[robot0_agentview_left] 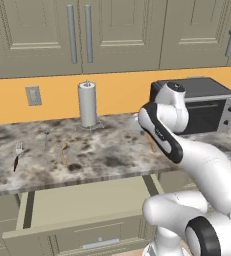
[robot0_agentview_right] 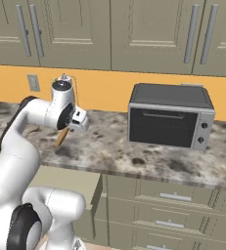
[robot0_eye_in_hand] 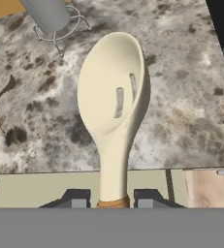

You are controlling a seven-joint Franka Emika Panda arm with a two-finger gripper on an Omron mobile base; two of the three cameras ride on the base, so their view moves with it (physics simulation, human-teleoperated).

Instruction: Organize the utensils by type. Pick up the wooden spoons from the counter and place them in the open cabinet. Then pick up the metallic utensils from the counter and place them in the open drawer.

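Wooden spoon: orange-brown handle, pale cream slotted bowl (robot0_eye_in_hand: 114,92) — carried above the counter (robot0_eye_in_hand: 191,106), lifted clear of it.
Gripper: the gripper (robot0_eye_in_hand: 113,199) is clenched on the spoon's handle, a finger on either side — a low hold that leaves the bowl free ahead, likely for carrying it to the cabinet.
Axis: the spoon's length runs straight out from the fingers, bowl leading, hollow facing the hand camera.
Drawer: the drawer (robot0_agentview_left: 82,200) stands open below the counter edge.
Others: fork (robot0_agentview_left: 17,155) and second wooden spoon (robot0_agentview_left: 64,152) lie on the counter, well apart from the gripper.
Beyond: paper towel holder (robot0_agentview_left: 88,105); toaster oven (robot0_agentview_right: 169,115).
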